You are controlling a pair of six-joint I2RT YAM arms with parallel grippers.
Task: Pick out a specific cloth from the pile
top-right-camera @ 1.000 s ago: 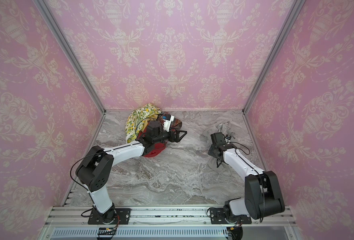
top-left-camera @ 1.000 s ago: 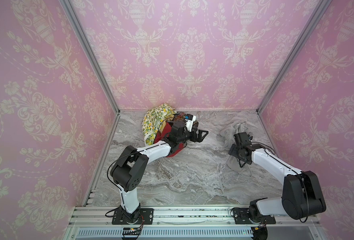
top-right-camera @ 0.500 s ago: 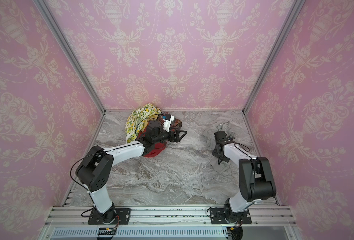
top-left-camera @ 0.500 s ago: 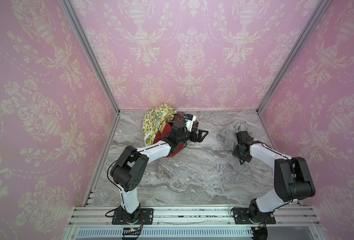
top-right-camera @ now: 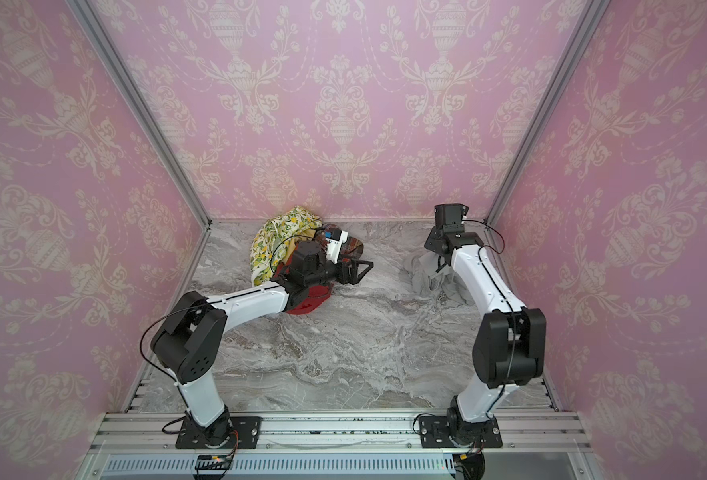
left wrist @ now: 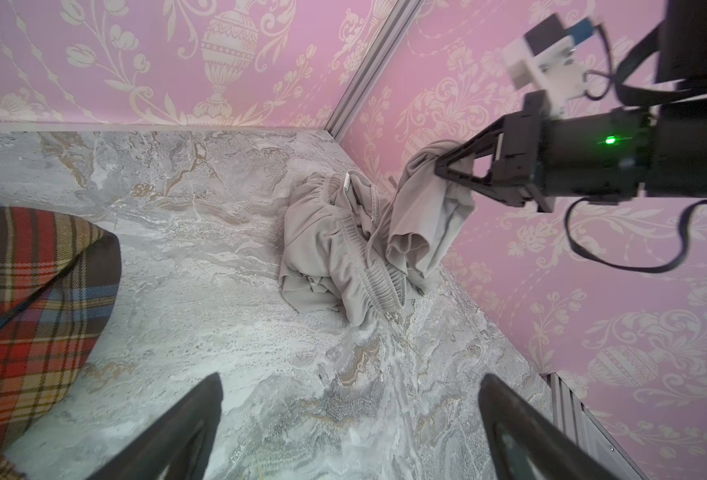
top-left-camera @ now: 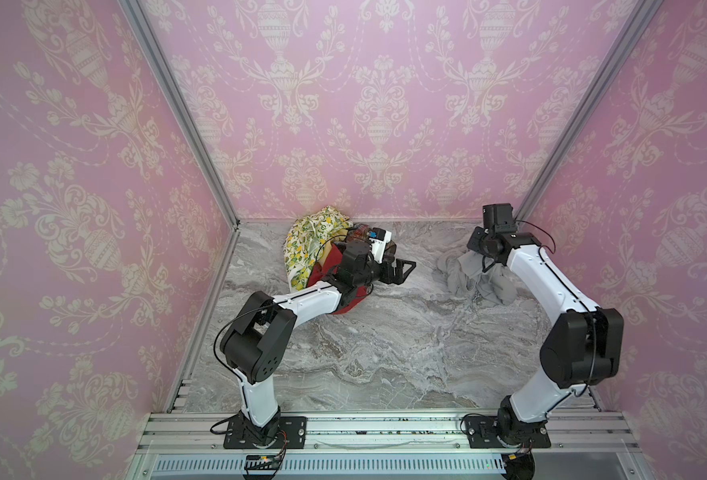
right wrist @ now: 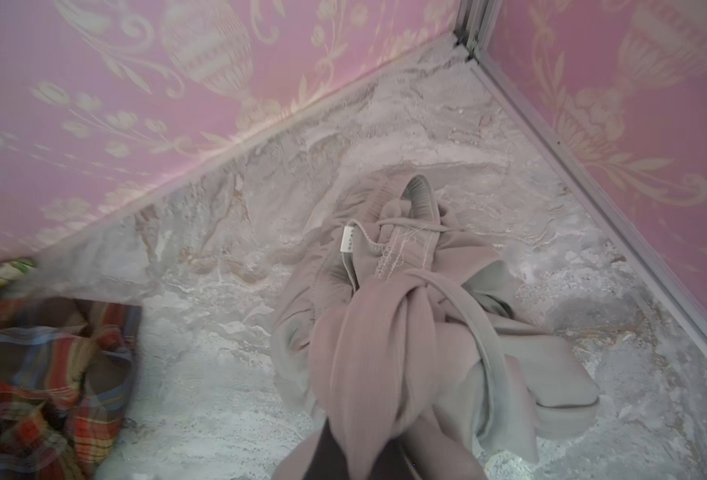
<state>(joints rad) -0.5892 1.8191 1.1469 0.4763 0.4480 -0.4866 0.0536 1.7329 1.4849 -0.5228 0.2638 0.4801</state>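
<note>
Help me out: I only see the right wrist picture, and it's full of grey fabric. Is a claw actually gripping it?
Observer: Yes. The left wrist view shows the right gripper shut on a fold of the grey cloth; the rest lies on the table.
Operator: And the other claw?
Observer: The left gripper is open and empty, beside the pile.
Operator: Any colours I'm missing there?
Observer: A red cloth at the pile's near edge.

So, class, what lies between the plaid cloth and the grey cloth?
Bare marble table, shown in the left wrist view; in both top views the open left claw juts into that gap.
</note>
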